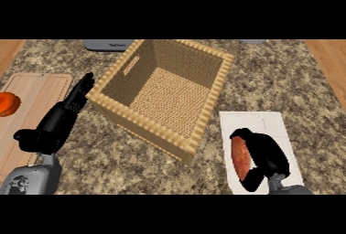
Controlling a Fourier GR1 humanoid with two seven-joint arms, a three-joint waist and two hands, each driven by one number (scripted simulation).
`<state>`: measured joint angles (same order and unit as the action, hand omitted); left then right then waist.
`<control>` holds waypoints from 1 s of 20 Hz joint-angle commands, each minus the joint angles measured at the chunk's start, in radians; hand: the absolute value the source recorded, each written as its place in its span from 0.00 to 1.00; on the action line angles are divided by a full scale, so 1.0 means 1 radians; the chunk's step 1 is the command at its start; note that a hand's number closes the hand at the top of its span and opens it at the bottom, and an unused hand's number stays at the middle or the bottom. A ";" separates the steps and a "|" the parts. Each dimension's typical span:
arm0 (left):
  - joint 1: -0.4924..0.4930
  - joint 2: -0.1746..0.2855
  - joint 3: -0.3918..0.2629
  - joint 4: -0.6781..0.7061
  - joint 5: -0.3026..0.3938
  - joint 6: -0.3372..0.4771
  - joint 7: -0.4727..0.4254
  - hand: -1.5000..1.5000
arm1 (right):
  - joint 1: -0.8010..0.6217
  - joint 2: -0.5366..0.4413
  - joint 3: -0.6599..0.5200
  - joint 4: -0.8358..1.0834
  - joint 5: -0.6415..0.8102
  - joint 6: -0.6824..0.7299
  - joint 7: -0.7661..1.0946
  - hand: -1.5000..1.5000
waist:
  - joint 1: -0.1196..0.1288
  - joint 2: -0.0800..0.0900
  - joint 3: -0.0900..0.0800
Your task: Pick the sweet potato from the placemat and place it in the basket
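Head view: sweet potato (239,155) lying on the placemat (260,121), right of the basket (202,124), clasped by the curled right hand (267,153). Left hand (64,116) seen open, left of the basket. Potato should be lifted clear above the basket's rim before being carried over.

Reddish-brown sweet potato (239,157) on white placemat (260,121), beside wicker basket (210,105)

sweet potato (239,157) half hidden under right hand (267,153), orange round item (7,103) cut by left edge, grey object (108,44) behind basket (215,96) clipped at top, type unclear
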<state>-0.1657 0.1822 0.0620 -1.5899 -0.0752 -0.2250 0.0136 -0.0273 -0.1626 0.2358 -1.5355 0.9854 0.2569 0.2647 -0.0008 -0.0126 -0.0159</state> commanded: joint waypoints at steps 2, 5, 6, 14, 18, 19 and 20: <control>-0.026 -0.002 -0.007 0.019 0.009 -0.016 0.002 0.50 | -0.052 0.155 0.298 -0.016 0.111 -0.067 0.319 1.00 | 0.037 0.012 0.014; -0.033 -0.013 -0.032 0.023 -0.003 -0.020 0.002 0.50 | -0.102 0.159 0.386 -0.006 0.109 -0.090 0.425 1.00 | 0.084 0.015 0.013; -0.056 -0.024 -0.042 0.020 -0.009 -0.011 0.003 0.50 | -0.119 0.159 0.419 -0.002 0.110 -0.112 0.464 1.00 | 0.082 0.016 0.014; -0.082 -0.024 -0.029 0.043 -0.003 -0.013 0.000 0.50 | -0.258 0.161 0.638 -0.001 0.061 -0.312 0.779 1.00 | 0.104 0.027 0.017; -0.096 -0.002 -0.010 0.040 -0.001 -0.019 0.014 0.50 | -0.305 0.161 0.684 -0.081 0.027 -0.477 0.846 1.00 | 0.097 0.017 0.020; -0.103 -0.001 0.003 0.057 0.014 -0.025 0.010 0.50 | -0.314 0.161 0.696 -0.095 0.034 -0.515 0.853 1.00 | 0.090 0.020 0.019; -0.093 0.001 0.012 0.051 0.016 -0.023 0.015 0.50 | -0.319 0.161 0.704 -0.131 0.037 -0.560 0.847 1.00 | 0.096 0.011 0.021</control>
<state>-0.2755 0.2309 0.1535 -1.5522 -0.0800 -0.1882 0.0202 -0.2767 -0.0311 0.8842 -1.5932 1.0272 -0.1288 1.0367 0.0954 0.0063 0.0026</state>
